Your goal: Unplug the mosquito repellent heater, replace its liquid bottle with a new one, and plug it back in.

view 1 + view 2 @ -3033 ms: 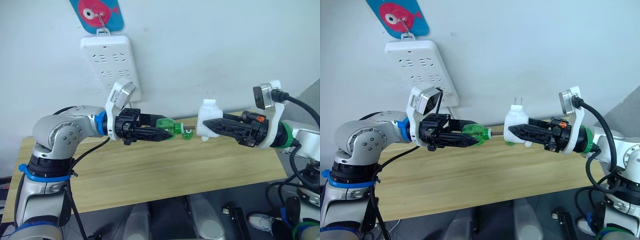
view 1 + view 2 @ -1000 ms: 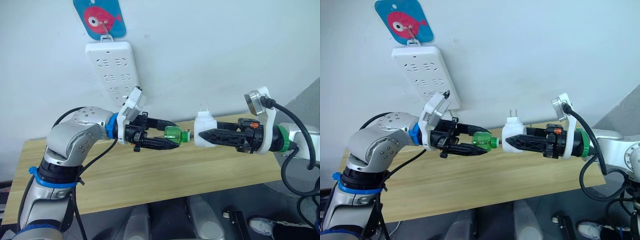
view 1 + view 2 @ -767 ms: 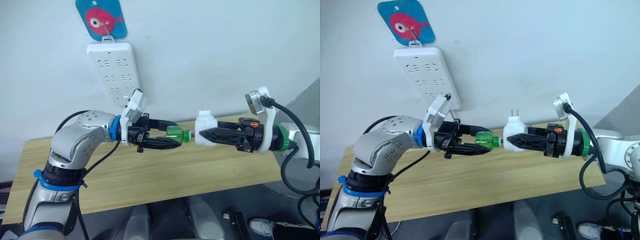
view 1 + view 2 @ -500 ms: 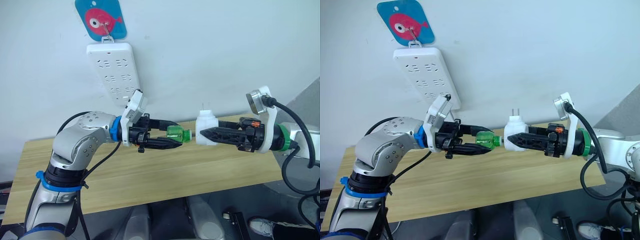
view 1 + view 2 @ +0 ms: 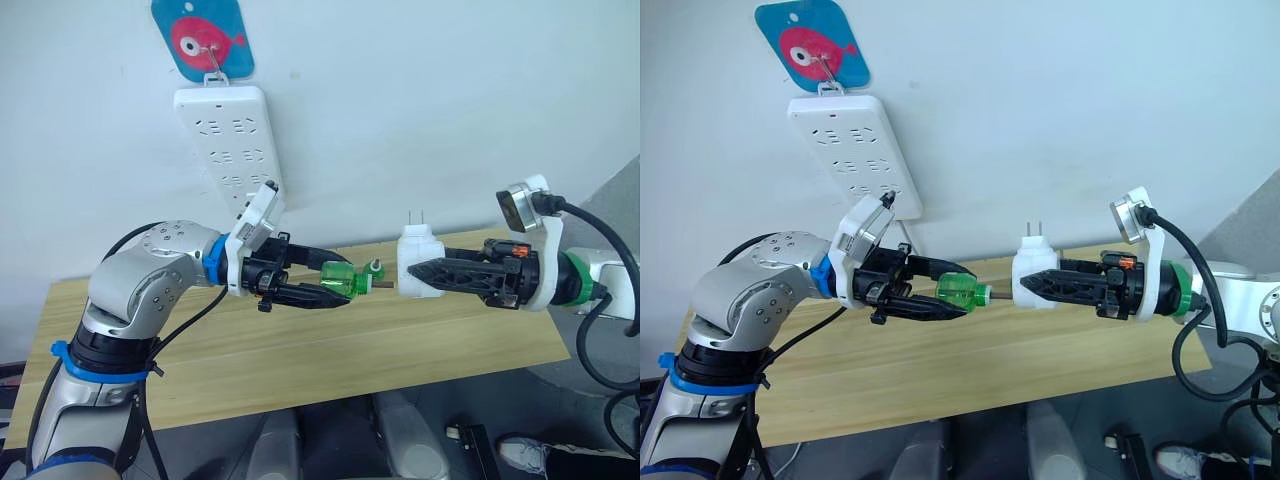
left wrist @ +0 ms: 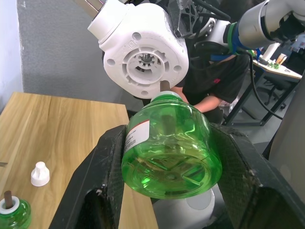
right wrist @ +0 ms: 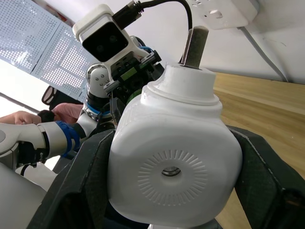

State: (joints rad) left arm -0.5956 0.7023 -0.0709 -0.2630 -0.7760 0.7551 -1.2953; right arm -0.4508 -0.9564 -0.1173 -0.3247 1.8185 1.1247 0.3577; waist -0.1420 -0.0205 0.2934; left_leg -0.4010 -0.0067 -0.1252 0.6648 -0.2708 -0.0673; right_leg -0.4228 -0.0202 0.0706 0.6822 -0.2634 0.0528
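— Above the wooden table, what are the two arms holding?
— The left gripper is clamped on a green liquid bottle, its black fingers pressed against both sides of the bottle's body. The right gripper is closed around the mosquito repellent heater, which sits in the air over the table's far edge with its two metal prongs pointing up.
— How do the bottle and the heater stand to each other?
— The bottle lies on its side with its neck aimed at the heater's underside. Its dark wick reaches toward the round socket there, and a small gap separates neck and heater.
— Anything else near the table?
— A white power strip hangs on the wall above the table's left half, below a blue card with a red fish. On the table lie a white cap and a second green bottle, close together.
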